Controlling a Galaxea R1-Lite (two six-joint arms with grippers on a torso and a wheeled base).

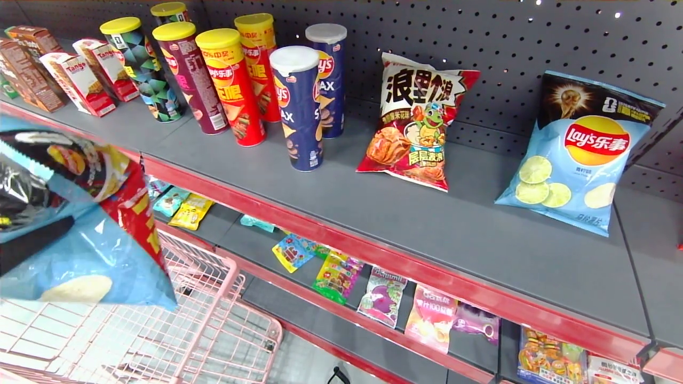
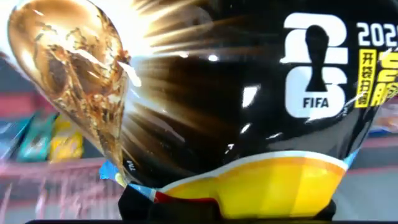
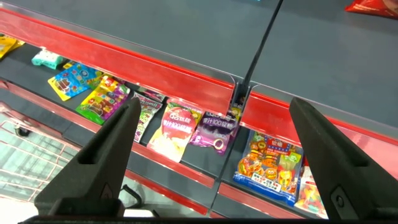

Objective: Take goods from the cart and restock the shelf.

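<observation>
Your left gripper (image 2: 224, 211) pinches the blue chip bag (image 1: 80, 229) above the pink cart (image 1: 213, 320), beside the grey shelf (image 1: 427, 224). The bag's long axis is tilted, black end uppermost. Your right gripper (image 3: 211, 155) gapes wide.

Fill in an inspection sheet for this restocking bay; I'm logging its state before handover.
Surface: grey upper shelf, bare towards its front edge.
Job's things: held chip bag above pink cart; matching blue bag leaning on shelf.
Clutter: chip cans, red snack bag, candy packets below.
Grippers: left gripper shut on held chip bag; right gripper open, empty.
Cables: dark loop near floor, unclear.
Surroundings: pegboard back panel.
</observation>
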